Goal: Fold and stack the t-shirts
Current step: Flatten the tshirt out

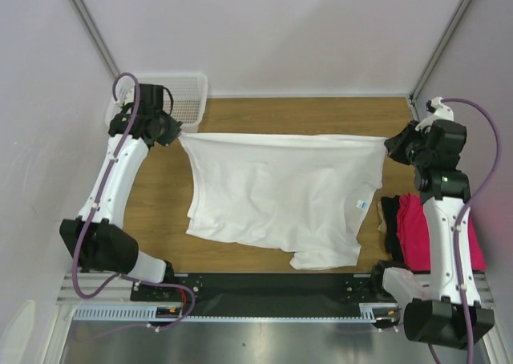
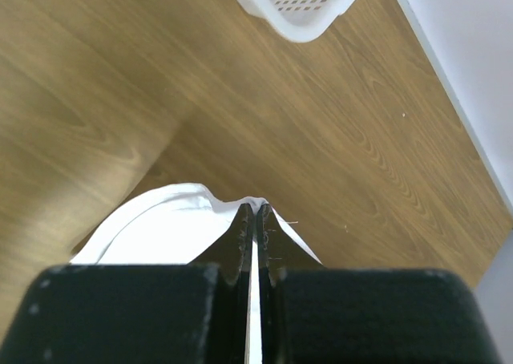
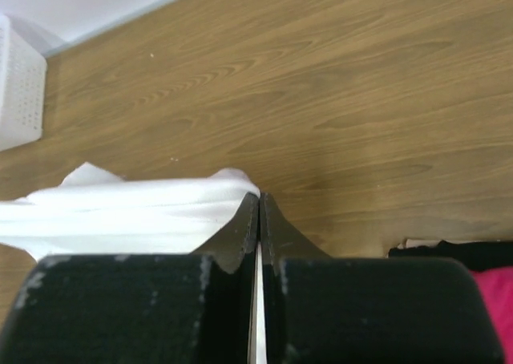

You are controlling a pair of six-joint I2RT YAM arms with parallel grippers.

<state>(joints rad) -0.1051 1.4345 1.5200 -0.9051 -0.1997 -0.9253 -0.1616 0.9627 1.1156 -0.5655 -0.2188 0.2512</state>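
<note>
Top external view: the white t-shirt hangs open and unfolded from both grippers, its far edge stretched taut. The magenta t-shirt and black t-shirt lie heaped at the right; whether they are folded cannot be told. Judgement: the white one's folding and the stacking are not yet done. The left gripper and right gripper each pinch a far corner tight.

light: bright, even | shadows: soft, on table | focus: sharp, wrist foregrounds slightly soft

Pink t-shirt half hidden by right arm, basket corner behind left arm
</note>
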